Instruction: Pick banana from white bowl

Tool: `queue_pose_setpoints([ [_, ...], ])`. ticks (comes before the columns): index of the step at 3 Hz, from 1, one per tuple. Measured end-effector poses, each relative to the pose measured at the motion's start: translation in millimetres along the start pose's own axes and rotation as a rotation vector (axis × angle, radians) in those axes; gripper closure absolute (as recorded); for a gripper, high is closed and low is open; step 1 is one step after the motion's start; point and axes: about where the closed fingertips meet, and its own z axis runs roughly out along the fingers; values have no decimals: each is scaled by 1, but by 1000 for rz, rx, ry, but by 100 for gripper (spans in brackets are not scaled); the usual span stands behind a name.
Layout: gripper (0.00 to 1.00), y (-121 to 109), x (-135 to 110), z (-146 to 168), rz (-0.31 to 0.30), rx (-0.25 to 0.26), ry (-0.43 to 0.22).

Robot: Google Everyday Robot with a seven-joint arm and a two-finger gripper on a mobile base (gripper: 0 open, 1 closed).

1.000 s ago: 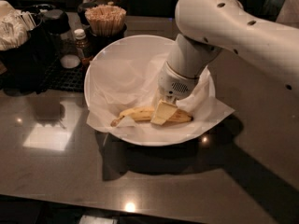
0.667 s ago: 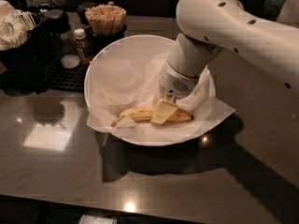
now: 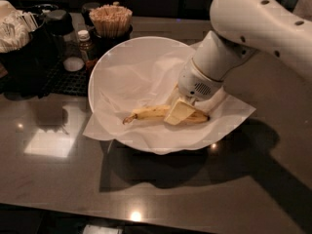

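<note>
One banana [image 3: 146, 113] in one white bowl [image 3: 103, 58]; end effector [image 3: 179, 112] at banana.

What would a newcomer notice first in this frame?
The big white arm reaches in from the upper right, with its gripper down on the banana. The banana lies across the bottom of the wide white bowl, which sits mid-frame on the dark counter. Behind the bowl, at upper left, stands a cup of wooden sticks.
</note>
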Motion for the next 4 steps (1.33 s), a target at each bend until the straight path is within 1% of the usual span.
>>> queue_pose_setpoints([
  [1, 100, -5, 3, -28, 10, 82, -139],
  [2, 100, -4, 4, -53, -9, 143, -258],
  [3, 100, 3, -7, -81, -100, 187, -316],
  [4, 100, 14, -32, -115, -262, 223, -309],
])
